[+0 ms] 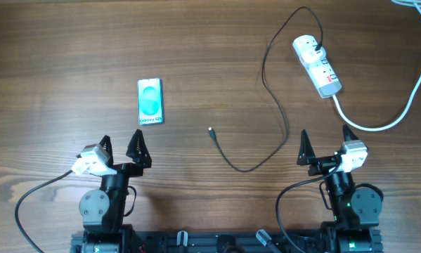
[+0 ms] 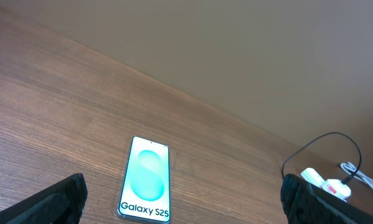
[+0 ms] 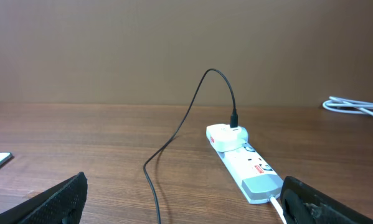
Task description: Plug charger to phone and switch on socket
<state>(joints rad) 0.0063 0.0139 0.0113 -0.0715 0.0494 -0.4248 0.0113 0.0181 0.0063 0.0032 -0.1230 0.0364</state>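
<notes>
Black fingers [image 2: 61, 202] sit low in the corners of each wrist view, set far apart with nothing between them. From overhead the left arm [image 1: 101, 204] and the right arm [image 1: 351, 204] rest at the near edge of the brown wood-grain bench [image 1: 55, 56]. Left jaws and right jaws both stand fully spread, holding nothing and touching nothing on the bench.

Just ahead of the left jaws lies the small flat rectangular phone [image 1: 150, 101]. It lies face up, its pale screen showing a darker teal oval and a white band reading "Galaxy S25". In the left wrist view the phone [image 2: 146, 180] lies between the two fingers and a little beyond them.

A long thin black charger cable [image 1: 287, 135] snakes across the middle of the bench. Its small metallic plug tip [image 1: 210, 131] lies loose on the wood to the right of the phone and well apart from it. From the tip the cable dips toward the robot and curves up past the right jaws. It then loops at the far edge and ends in a black plug [image 1: 321, 50] seated in the socket.

That socket, a white oblong power strip [image 1: 317, 65] with small red switches [image 1: 327, 71], lies at an angle at the far right, well ahead of the right jaws. A thick white cord [image 1: 379, 126] leaves its near end and sweeps off to the right edge. In the right wrist view the strip [image 3: 245, 162] lies flat, with the black plug [image 3: 234, 119] upright at its far end.
</notes>
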